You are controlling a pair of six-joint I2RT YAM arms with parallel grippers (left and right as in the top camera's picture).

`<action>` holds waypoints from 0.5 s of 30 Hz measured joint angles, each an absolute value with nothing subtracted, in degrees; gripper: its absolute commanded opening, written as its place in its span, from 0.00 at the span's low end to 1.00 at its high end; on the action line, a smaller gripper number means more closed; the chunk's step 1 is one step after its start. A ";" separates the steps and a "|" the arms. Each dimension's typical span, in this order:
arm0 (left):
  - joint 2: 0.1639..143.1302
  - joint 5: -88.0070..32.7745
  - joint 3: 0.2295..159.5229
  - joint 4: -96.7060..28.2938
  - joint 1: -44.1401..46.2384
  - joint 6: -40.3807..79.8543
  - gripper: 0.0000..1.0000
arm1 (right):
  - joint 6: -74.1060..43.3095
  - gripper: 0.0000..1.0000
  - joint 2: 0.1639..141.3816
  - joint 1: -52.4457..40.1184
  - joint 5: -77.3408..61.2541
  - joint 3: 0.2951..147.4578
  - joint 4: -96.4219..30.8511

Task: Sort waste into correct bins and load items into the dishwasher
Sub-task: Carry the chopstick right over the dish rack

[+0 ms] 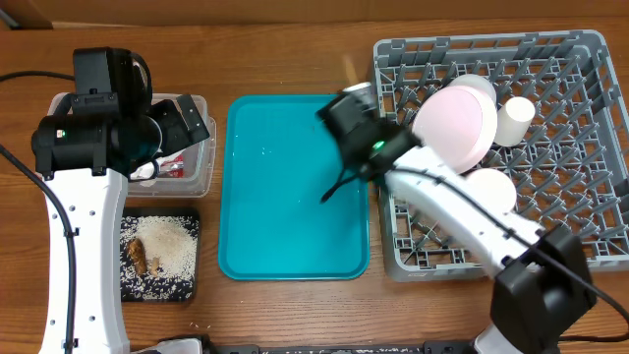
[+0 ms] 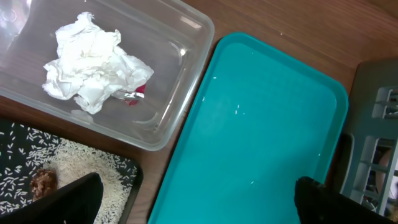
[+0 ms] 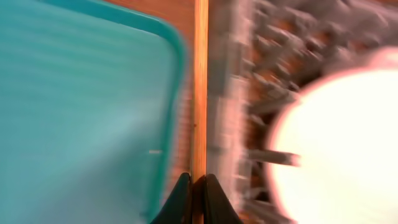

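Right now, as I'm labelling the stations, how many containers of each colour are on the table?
teal tray: 1
clear tub: 1
black tray: 1
grey rack: 1
Total: 4

Brown wood-grain table [image 1: 285,39] fills frame, evenly lit.
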State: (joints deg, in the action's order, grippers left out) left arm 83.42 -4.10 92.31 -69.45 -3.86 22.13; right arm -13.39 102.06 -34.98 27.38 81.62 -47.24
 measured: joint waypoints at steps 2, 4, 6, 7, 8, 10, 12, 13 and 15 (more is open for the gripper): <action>83.42 -4.10 92.31 -69.45 -3.86 22.13 1.00 | -13.47 0.04 102.06 -31.83 26.22 81.62 -48.75; 83.42 -4.10 92.31 -69.45 -3.86 22.13 1.00 | -13.52 0.04 102.06 -29.36 24.77 81.62 -49.82; 83.42 -4.10 92.31 -69.45 -3.86 22.13 1.00 | -13.50 0.04 102.06 -27.57 23.05 81.62 -50.87; 83.42 -4.10 92.31 -69.45 -3.86 22.13 1.00 | -13.43 0.04 102.06 -26.70 22.09 81.62 -51.35; 83.42 -4.10 92.31 -69.45 -3.86 22.13 1.00 | -13.28 0.04 102.06 -25.96 21.30 81.62 -51.79; 83.42 -4.10 92.31 -69.45 -3.86 22.13 1.00 | -12.67 0.04 102.06 -24.67 19.94 81.62 -52.31; 83.42 -4.10 92.31 -69.45 -3.86 22.13 1.00 | -11.84 0.04 102.06 -24.08 19.25 81.62 -52.60; 83.42 -4.10 92.31 -69.45 -3.86 22.13 1.00 | -11.27 0.04 102.06 -23.99 18.87 81.62 -52.64; 83.42 -4.10 92.31 -69.45 -3.86 22.13 1.00 | -10.48 0.04 102.06 -23.99 18.26 81.62 -52.71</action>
State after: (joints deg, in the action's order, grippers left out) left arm 83.42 -4.10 92.31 -69.45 -3.86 22.13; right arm -10.48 102.06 -23.99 18.26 81.62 -52.71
